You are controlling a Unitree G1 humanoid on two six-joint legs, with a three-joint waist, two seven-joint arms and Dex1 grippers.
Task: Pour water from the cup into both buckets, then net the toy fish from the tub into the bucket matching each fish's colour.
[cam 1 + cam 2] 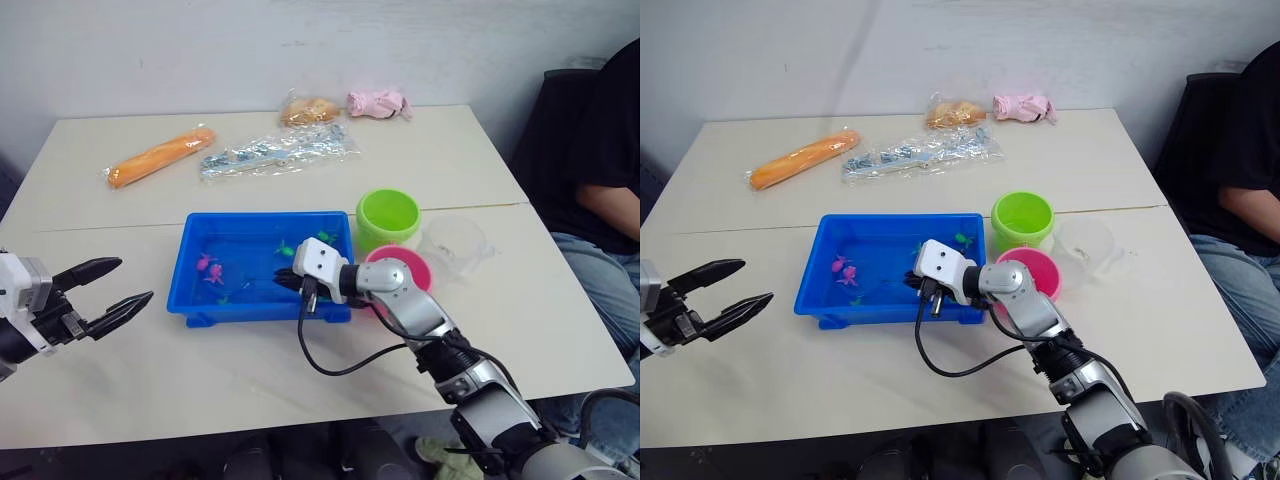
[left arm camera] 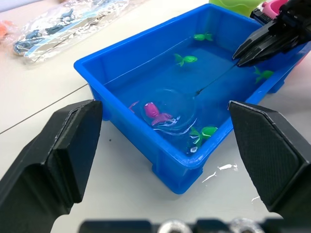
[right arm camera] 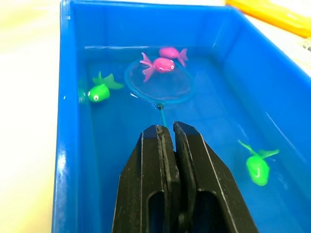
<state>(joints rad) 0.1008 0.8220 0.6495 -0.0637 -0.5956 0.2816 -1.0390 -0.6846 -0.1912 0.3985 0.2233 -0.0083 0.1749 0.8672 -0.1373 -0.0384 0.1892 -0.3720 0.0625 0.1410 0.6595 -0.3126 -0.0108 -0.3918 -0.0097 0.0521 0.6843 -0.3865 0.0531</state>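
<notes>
Right wrist view: netting in the tub point(image 3: 73, 63).
My right hand point(image 3: 167, 130) grips the net point(image 3: 160, 80) under a pink fish point(image 3: 159, 64); left hand point(image 1: 115, 288) hangs released.

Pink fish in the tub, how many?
2. One pink fish sits over the net hoop; the other lies just outside it. Both are in the tub; none looks hidden.

No text, label or number can be read anywhere.

Two pink fish point(image 3: 163, 63), four green fish point(image 2: 186, 59)
</notes>
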